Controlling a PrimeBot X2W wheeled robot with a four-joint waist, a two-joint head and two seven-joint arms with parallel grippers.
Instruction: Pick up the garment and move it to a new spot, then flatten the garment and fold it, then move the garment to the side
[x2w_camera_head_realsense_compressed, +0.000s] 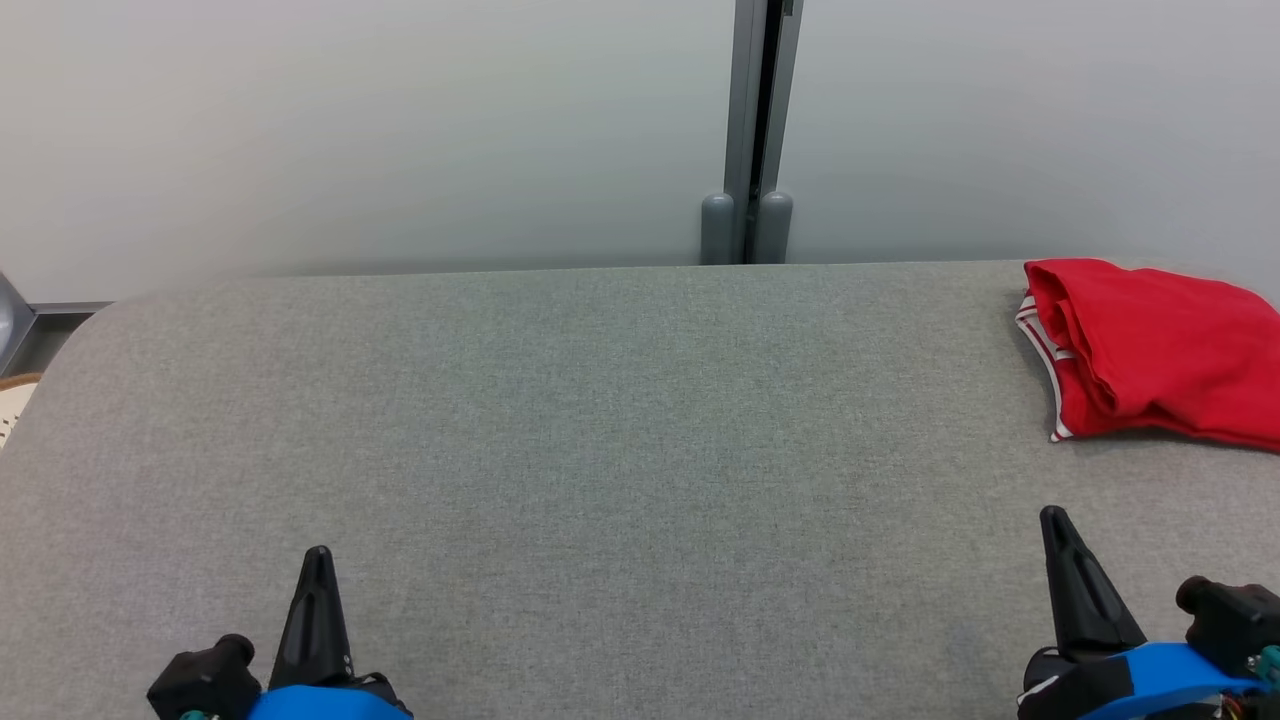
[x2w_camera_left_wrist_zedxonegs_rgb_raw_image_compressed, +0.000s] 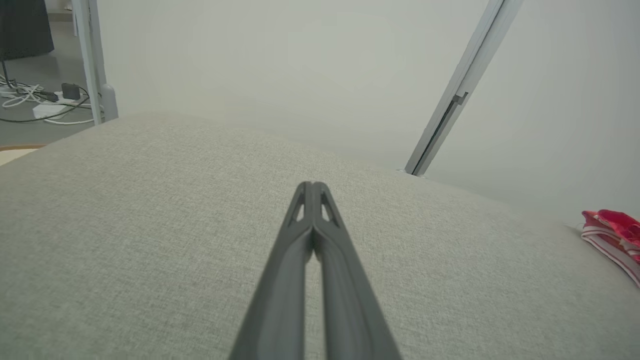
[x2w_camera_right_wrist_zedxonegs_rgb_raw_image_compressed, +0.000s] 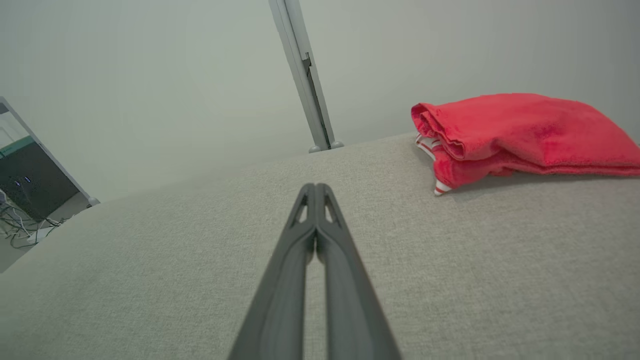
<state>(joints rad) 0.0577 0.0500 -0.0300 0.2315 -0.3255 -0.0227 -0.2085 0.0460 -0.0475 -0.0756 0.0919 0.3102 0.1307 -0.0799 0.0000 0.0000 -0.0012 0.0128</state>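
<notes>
Head view, garment: The red garment (x2w_camera_head_realsense_compressed: 1150, 345) lay bunched in soft folds on the far right of the grey table (x2w_camera_head_realsense_compressed: 600, 420), at about 3 o'clock in the frame, and ran off the right edge.
Head view, long axis: It stretched roughly along the 9-to-3 line, with its white-striped trim turned toward 9 o'clock.
Head view, nearer arm: Your right gripper (x2w_camera_head_realsense_compressed: 1052, 516) was the nearer one, with the garment at about 1 o'clock from its tip and apart from it. From your left gripper (x2w_camera_head_realsense_compressed: 318, 553) the garment lay well apart, at about 2 o'clock.
Head view, pose: You had both grippers low at the near edge, at 7 and 5 o'clock, fingers pointing to 12.
Left wrist view, hand: Your left gripper (x2w_camera_left_wrist_zedxonegs_rgb_raw_image_compressed: 312, 186) was closed, fingers pressed together on nothing, aimed along the bare cloth.
Left wrist view, garment: A slice of the garment (x2w_camera_left_wrist_zedxonegs_rgb_raw_image_compressed: 612, 227) sat at the 3 o'clock edge.
Right wrist view, hand: Your right gripper (x2w_camera_right_wrist_zedxonegs_rgb_raw_image_compressed: 315, 187) was likewise closed and empty.
Right wrist view, garment: The garment (x2w_camera_right_wrist_zedxonegs_rgb_raw_image_compressed: 525, 132) rested on the table at about 2 o'clock from the fingertips, near but not touching, its long side crossing the fingers' line.
Coming move, judged: The right arm looked the one to reach, and you would have needed to part its fingers first and swing toward 1 o'clock.
</notes>
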